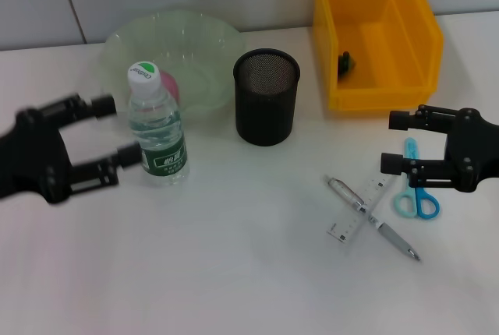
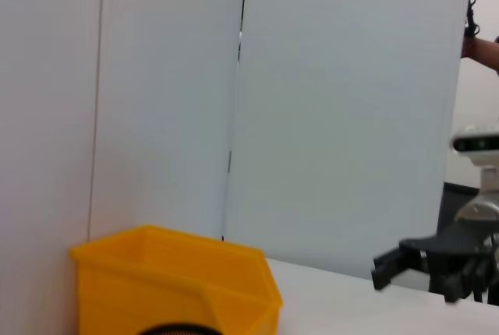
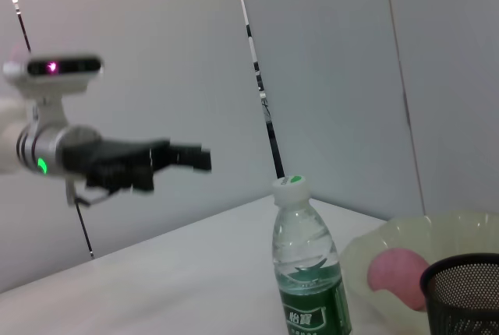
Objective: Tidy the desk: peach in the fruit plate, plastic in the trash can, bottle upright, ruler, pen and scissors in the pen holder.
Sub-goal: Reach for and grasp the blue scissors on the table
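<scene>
Nearest the head camera, on the white tabletop [image 1: 234, 273], the pen [image 1: 373, 219] lies crossed over the clear ruler [image 1: 363, 210], touching it; just beside them lie the blue scissors [image 1: 415, 192], partly under the right gripper [image 1: 394, 142], whose jaws are spread apart and hold nothing; the left gripper [image 1: 117, 130] sits at the other side, its jaws released, with one fingertip at the side of the bottle [image 1: 158, 126], though contact cannot be judged; the bottle stands upright with its cap on, in front of the pale green fruit plate [image 1: 203, 43], where the pink peach [image 1: 168, 86] shows behind the bottle's shoulder; the black mesh pen holder [image 1: 267, 95] stands between the plate and the yellow trash can [image 1: 374, 31], which has a small dark scrap [image 1: 344, 60] inside, too small to identify.

From the right wrist view the peach [image 3: 399, 270] clearly rests inside the plate [image 3: 437, 230], something the head view half hides; the bottle [image 3: 307, 265] and the left gripper [image 3: 191, 157] also show; the left wrist view adds only the trash can's outer wall [image 2: 179, 288] and the right gripper [image 2: 383, 267] farther off.
</scene>
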